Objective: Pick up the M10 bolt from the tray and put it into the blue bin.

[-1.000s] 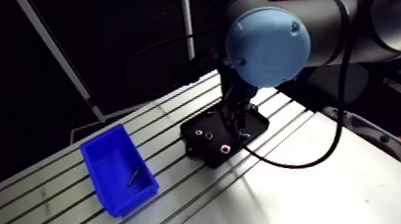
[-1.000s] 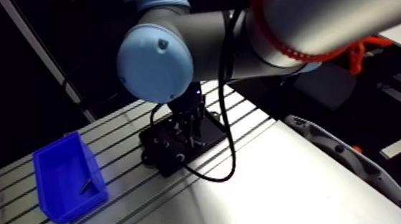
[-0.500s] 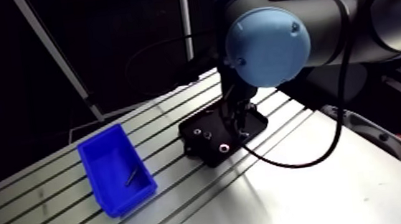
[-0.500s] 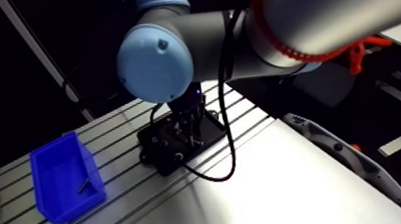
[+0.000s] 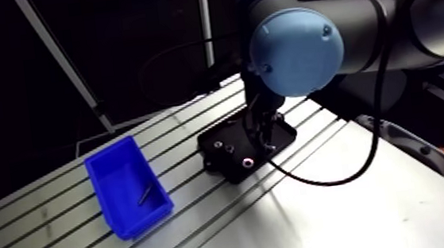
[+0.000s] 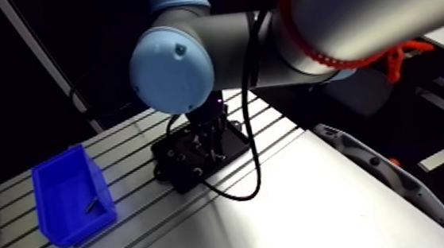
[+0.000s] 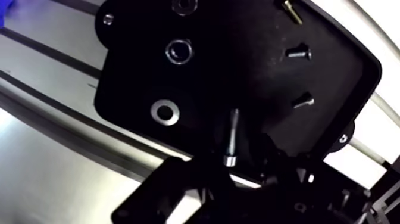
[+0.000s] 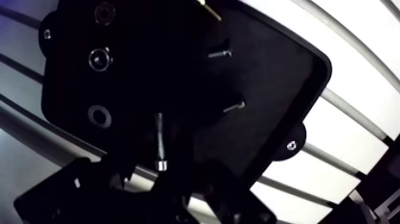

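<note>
In the arm view I'm watching the tool (image 5: pixel 263 135) hanging low over the black tray (image 5: pixel 218 164), which is sitting on the slotted desk (image 5: pixel 47 241). The arm's dark wrist is blocking part of my sight of the tray's far side. The blue bin (image 5: pixel 142 221) is standing apart from the tray on the same desk, with one small dark fastener (image 5: pixel 145 195) lying inside it.

In the wrist view I'm looking straight down at the tray. A long silver bolt (image 7: pixel 232 134) is lying flat on it, its head pointing at the tool and sitting right at the tool's dark tip. I cannot tell whether the tool is spread or pinching. A washer (image 7: pixel 165 111) and a nut (image 7: pixel 179 50) are lying to one side of the bolt. Two dark screws (image 7: pixel 297 53) and a brass one (image 7: pixel 290 11) are lying to the other side, all clear of it.
</note>
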Available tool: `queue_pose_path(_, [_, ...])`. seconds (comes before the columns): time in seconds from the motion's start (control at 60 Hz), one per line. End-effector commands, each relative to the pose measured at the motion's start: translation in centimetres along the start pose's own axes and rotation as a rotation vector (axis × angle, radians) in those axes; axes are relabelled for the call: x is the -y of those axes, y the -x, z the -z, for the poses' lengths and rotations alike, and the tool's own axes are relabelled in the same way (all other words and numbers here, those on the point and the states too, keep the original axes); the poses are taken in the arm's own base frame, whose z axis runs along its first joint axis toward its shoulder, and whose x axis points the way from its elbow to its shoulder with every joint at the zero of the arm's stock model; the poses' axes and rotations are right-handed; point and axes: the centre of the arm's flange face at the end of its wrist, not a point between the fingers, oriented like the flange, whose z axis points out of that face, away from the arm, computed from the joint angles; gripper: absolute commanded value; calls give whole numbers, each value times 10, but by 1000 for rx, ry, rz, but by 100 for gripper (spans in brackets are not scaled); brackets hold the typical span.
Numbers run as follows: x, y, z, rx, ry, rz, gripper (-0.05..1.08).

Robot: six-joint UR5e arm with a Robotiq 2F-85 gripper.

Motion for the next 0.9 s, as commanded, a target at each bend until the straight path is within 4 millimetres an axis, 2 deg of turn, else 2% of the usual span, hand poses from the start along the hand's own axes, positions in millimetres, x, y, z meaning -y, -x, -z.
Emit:
queue_pose_path(0.017, [-1,0,1,-4,10,0,58])
queue_pose_path(0.9, [3,2,-4,0,5,1,65])
